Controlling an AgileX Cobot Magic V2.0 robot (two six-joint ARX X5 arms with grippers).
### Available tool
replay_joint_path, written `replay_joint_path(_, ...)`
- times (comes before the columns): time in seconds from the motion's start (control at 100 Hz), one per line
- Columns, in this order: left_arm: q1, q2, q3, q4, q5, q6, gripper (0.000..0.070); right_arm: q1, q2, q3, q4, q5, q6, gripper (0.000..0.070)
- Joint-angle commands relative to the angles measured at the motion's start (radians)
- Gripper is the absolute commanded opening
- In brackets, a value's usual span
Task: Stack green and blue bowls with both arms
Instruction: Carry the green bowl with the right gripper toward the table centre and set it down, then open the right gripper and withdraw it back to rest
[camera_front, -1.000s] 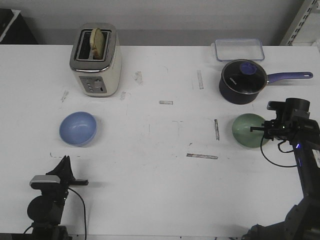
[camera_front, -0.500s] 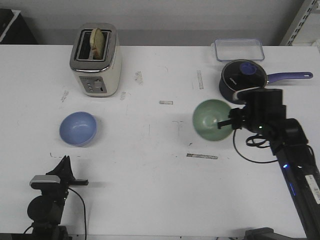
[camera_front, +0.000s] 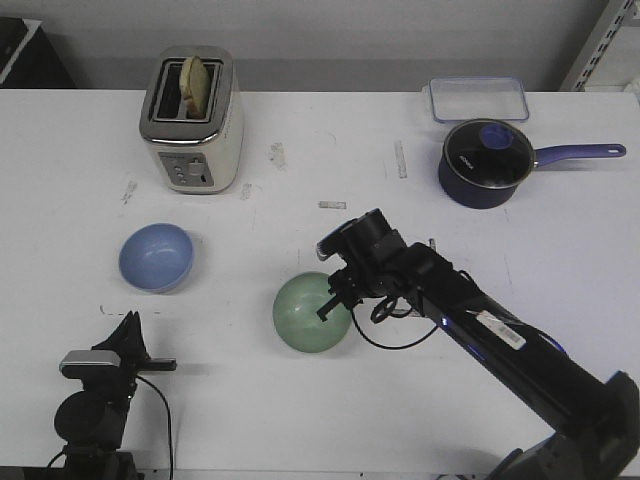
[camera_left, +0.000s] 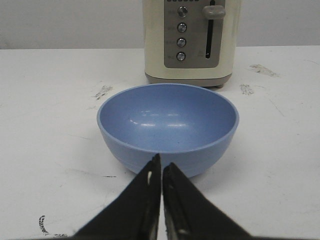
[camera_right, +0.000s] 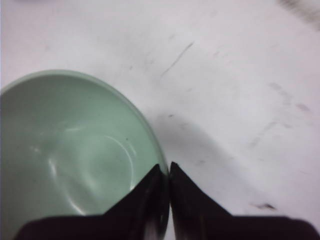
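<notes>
Front view: the right gripper (camera_front: 333, 297) pinches only the green bowl (camera_front: 310, 315) rim, so it might slip; left gripper (camera_left: 161, 172) sits closed, empty.

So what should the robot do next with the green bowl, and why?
Probably set the green bowl down here and let go of it. The right hand pinches its rim, and the two bowls sit well apart. The left hand is shut, empty, just short of the blue one.
</notes>
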Motion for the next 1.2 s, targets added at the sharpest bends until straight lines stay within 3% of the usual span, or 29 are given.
replay_joint_path(0.0, 0.0, -0.001, -0.021, 0.013, 0.001, 0.002, 0.0001, 0.014, 0.05, 0.01, 0.017, 0.0, 0.004, 0.0001)
replay_joint_path(0.46, 0.0, -0.001, -0.021, 0.013, 0.002, 0.002, 0.0001, 0.015, 0.14, 0.01, 0.042, -0.001, -0.027, 0.0026)
replay_joint_path(0.51, 0.0, -0.001, -0.021, 0.013, 0.002, 0.002, 0.0001, 0.015, 0.14, 0.01, 0.04, -0.001, -0.028, 0.0104)
replay_joint_path(0.63, 0.0, -0.001, -0.021, 0.013, 0.002, 0.002, 0.0001, 0.015, 0.132, 0.01, 0.041, -0.003, -0.029, 0.0432)
replay_joint_path(0.69, 0.0, -0.002, -0.021, 0.013, 0.002, 0.002, 0.0001, 0.015, 0.124, 0.012, 0.042, -0.003, -0.032, 0.0504)
replay_joint_path(0.97, 0.0, -0.001, -0.021, 0.016, 0.001, 0.002, 0.0001, -0.014, -0.013, 0.019, 0.049, 0.0, -0.032, 0.0483)
replay_joint_path(1.12, 0.0, -0.001, -0.021, 0.018, 0.001, 0.002, 0.0001, -0.078, -0.13, 0.019, 0.049, 0.01, -0.028, 0.0337)
replay_joint_path(1.19, 0.0, -0.001, -0.021, 0.021, 0.001, 0.002, 0.0001, -0.119, -0.185, 0.017, 0.049, 0.037, -0.013, 0.0221)
